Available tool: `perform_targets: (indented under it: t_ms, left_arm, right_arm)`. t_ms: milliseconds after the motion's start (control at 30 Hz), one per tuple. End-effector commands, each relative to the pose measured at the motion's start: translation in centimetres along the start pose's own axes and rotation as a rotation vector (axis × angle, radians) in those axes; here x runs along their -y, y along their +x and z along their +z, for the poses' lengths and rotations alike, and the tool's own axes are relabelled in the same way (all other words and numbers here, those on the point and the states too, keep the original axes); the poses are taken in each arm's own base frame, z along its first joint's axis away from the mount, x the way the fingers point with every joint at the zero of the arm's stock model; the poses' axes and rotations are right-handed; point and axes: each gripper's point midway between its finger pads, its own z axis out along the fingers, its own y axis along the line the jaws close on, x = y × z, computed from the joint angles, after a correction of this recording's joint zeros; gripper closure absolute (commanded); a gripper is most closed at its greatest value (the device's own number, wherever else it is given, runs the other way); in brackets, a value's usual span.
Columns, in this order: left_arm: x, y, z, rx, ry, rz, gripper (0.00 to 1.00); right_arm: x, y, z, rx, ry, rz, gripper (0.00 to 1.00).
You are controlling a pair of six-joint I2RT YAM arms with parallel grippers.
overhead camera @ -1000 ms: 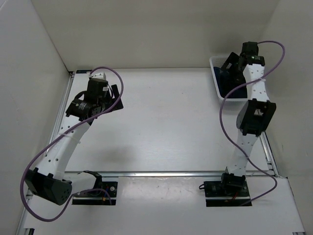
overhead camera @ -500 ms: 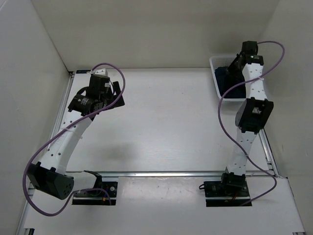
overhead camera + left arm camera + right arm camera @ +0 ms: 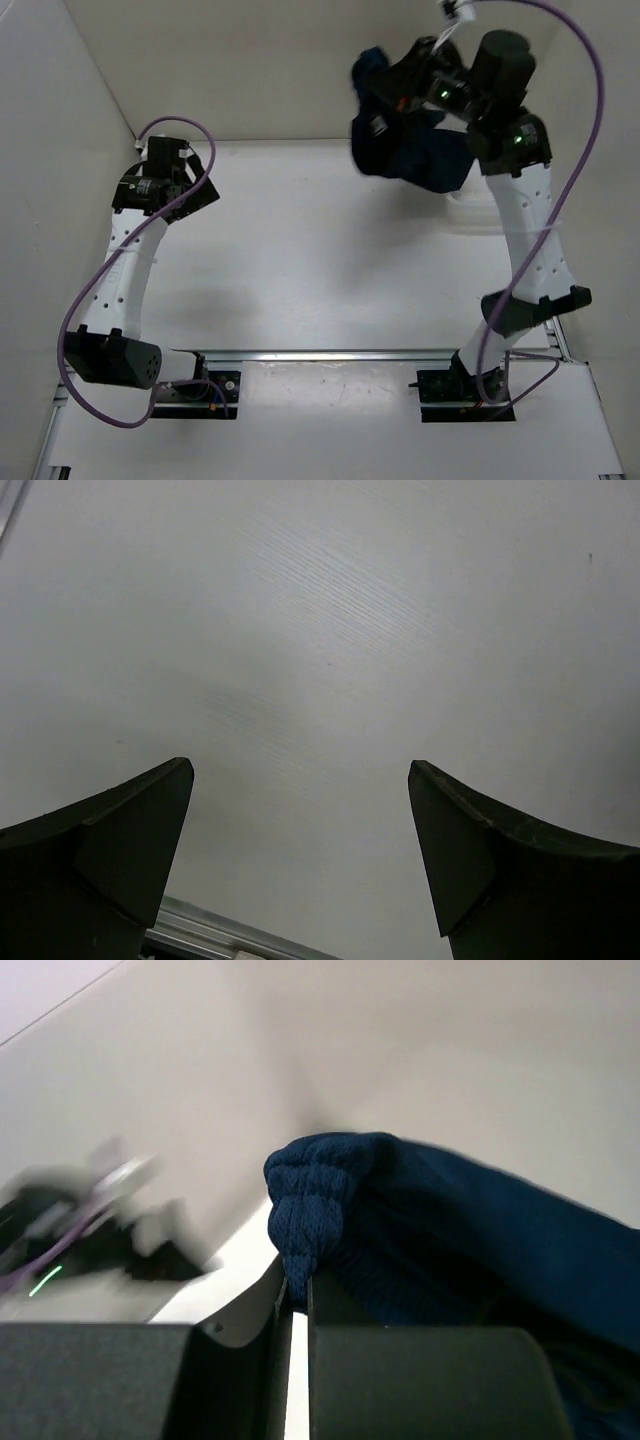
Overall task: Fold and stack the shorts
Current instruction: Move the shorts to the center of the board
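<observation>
Right hand [image 3: 297, 1302] pinching knitted navy shorts [image 3: 415, 155], bunched

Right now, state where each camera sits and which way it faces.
Top external: above and behind the bases, looking down at the table; both arms show, the right gripper holding the shorts aloft.
Left wrist: on the left arm, facing down at the table; the open left gripper frames it.
Right wrist: on the right arm, looking across toward the walls; its shut fingers pinch the shorts.
Shared: top and right wrist show the shorts.
</observation>
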Motion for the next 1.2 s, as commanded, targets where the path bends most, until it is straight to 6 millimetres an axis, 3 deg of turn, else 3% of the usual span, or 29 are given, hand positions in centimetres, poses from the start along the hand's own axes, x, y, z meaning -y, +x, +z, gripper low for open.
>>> perform_targets:
  t_ms: [0,33,67,100,167,200,233,267,333,400,433,567,633,700,733,767,800,867,933,967,1000,1067,1100,1133,1167]
  left_arm:
    - [-1.7,-2.2,-2.9,0.055,0.024,-0.089,0.0]
    - [-2.1,-2.5,-3.0,0.058,0.013,-0.1,0.0]
    - [-2.6,-2.4,-3.0,0.048,0.007,-0.109,0.0]
    - [-3.0,-2.8,-2.7,0.044,0.0,-0.128,0.0]
    - [-2.6,-2.2,-2.2,0.005,0.03,-0.11,0.0]
    - [-2.9,-2.0,-1.9,-0.006,0.028,-0.106,0.0]
    - [-2.8,-1.2,-1.3,-0.038,0.029,-0.088,0.0]
    - [-2.6,-0.7,-1.1,-0.061,0.05,-0.093,0.0]
    - [-2.3,0.6,-0.2,-0.103,0.076,-0.065,0.0]
    - [-1.3,1.5,0.2,-0.128,0.129,-0.059,0.05]
    - [-1.2,3.0,1.0,-0.167,0.131,-0.049,0.07]
    - [-1.4,6.6,3.3,-0.26,0.125,-0.048,0.27]
    - [-2.1,8.8,4.5,-0.318,0.095,-0.053,0.32]
    - [-2.8,9.9,5.2,-0.34,0.056,-0.099,0.26]
    - [-3.4,10.5,5.7,-0.363,0.031,-0.126,0.15]
    - [-4.1,11.8,6.2,-0.392,0.004,-0.154,0.12]
    - [-4.6,13.3,6.8,-0.432,-0.019,-0.187,0.06]
    - [-5.1,14.4,7.8,-0.45,-0.033,-0.224,0.05]
    - [-5.6,16.9,9.0,-0.529,-0.045,-0.275,0.05]
    - [-5.0,17.6,9.4,-0.556,-0.023,-0.3,0.05]
    - [-4.9,17.8,10.2,-0.55,-0.022,-0.311,0.05]
    - [-5.3,18.5,11.7,-0.575,-0.065,-0.326,0.12]
    - [-5.6,19.0,12.1,-0.59,-0.085,-0.322,0.15]
    - [-5.3,18.6,12.9,-0.592,-0.086,-0.322,0.2]
    - [-5.4,18.4,13.2,-0.588,-0.098,-0.319,0.31]
  right_arm:
    - [-7.0,9.9,0.8,-0.245,-0.269,-0.054,1.0]
    - [-7.7,13.1,0.8,-0.315,-0.284,-0.045,1.0]
    - [-6.2,19.2,0.6,-0.441,-0.212,-0.003,1.0]
    - [-7.7,23.1,0.2,-0.526,-0.234,-0.005,1.0]
    - [-7.6,28.5,-0.8,-0.637,-0.199,0.014,1.0]
    - [-7.4,33.0,-2.1,-0.744,-0.175,0.048,0.99]
    - [-7.1,34.8,-3.0,-0.8,-0.157,0.055,0.81]
    - [-7.1,35.7,-3.8,-0.834,-0.153,0.06,0.74]
    - [-6.6,37.2,-5.7,-0.889,-0.122,0.063,0.51]
    - [-6.1,36.7,-6.7,-0.863,-0.076,0.06,0.35]
    - [-5.9,35.9,-7.3,-0.843,-0.063,0.056,0.29]
    - [-4.7,36.5,-8.2,-0.854,0.056,0.18,0.3]
    - [-4.5,37.6,-8.4,-0.867,0.136,0.306,0.3]
    - [-5.1,38.9,-8.4,-0.887,0.168,0.401,0.29]
    - [-5.6,40.3,-8.9,-0.914,0.197,0.485,0.26]
    - [-6.3,41.1,-8.3,-0.91,0.186,0.543,0.2]
    - [-6.9,41.1,-7.7,-0.9,0.164,0.555,0.2]
    - [-7.4,42.3,-7.2,-0.929,0.159,0.518,0.2]
    - [-6.8,43.1,-6.4,-0.935,0.19,0.443,0.14]
    - [-5.9,45.0,-5.9,-0.976,0.232,0.41,0.14]
    - [-5.7,44.5,-4.7,-0.963,0.223,0.357,0.14]
    - [-3.7,46.5,-3.2,-0.993,0.293,0.293,0.15]
    - [-3.7,45.9,-1.8,-0.967,0.28,0.257,0.15]
    - [-2.9,47.1,-1.1,-0.985,0.303,0.236,0.18]
    - [-2.5,47.3,-0.4,-0.981,0.312,0.214,0.2]
